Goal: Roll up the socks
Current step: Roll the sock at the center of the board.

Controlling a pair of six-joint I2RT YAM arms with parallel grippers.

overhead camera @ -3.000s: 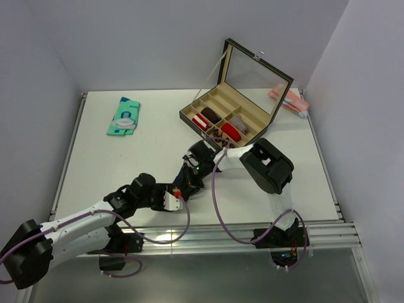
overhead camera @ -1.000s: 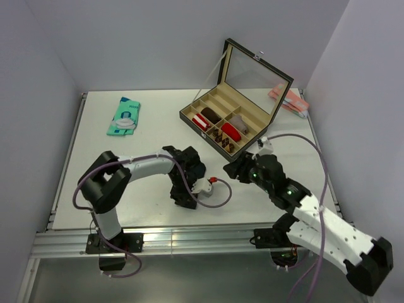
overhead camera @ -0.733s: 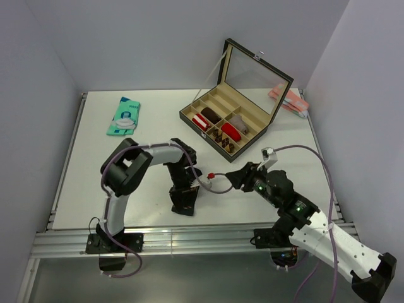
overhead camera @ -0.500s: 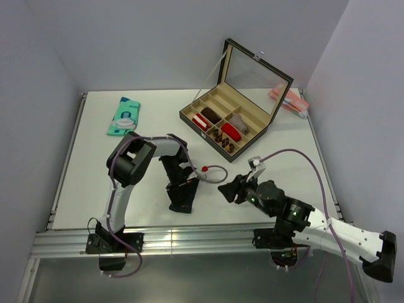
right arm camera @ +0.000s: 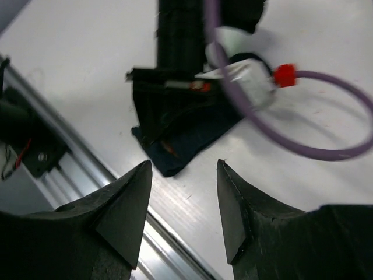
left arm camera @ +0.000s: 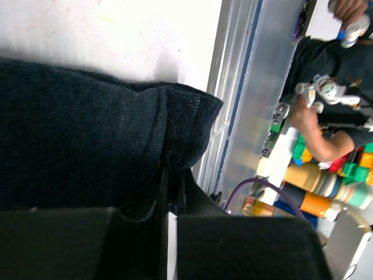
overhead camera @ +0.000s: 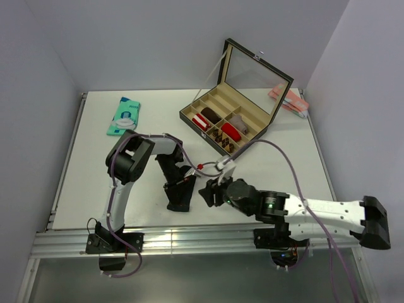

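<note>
A navy sock [overhead camera: 177,206] lies on the white table near its front edge. My left gripper [overhead camera: 180,193] stands over it, shut on it. The left wrist view shows the navy sock [left arm camera: 87,140] as ribbed fabric pinched in the closed left gripper [left arm camera: 172,178]. My right gripper [overhead camera: 206,192] hovers just right of the sock, open and empty. In the right wrist view the right gripper [right arm camera: 182,201] spreads its fingers [right arm camera: 125,204] above bare table, with the sock [right arm camera: 195,137] ahead under the left gripper [right arm camera: 172,102]. A dark brown roll [overhead camera: 212,116] sits in the box.
An open compartment box [overhead camera: 222,96] with red and striped rolls stands at the back centre. A teal packet [overhead camera: 124,115] lies at the back left, and a pink bundle [overhead camera: 287,99] at the back right. A purple cable [right arm camera: 326,140] loops beside the sock. The front rail [overhead camera: 189,235] is close.
My right gripper has swung left and forward, ending next to the sock. The left arm folded tighter and brought its gripper and the sock toward the front edge.
</note>
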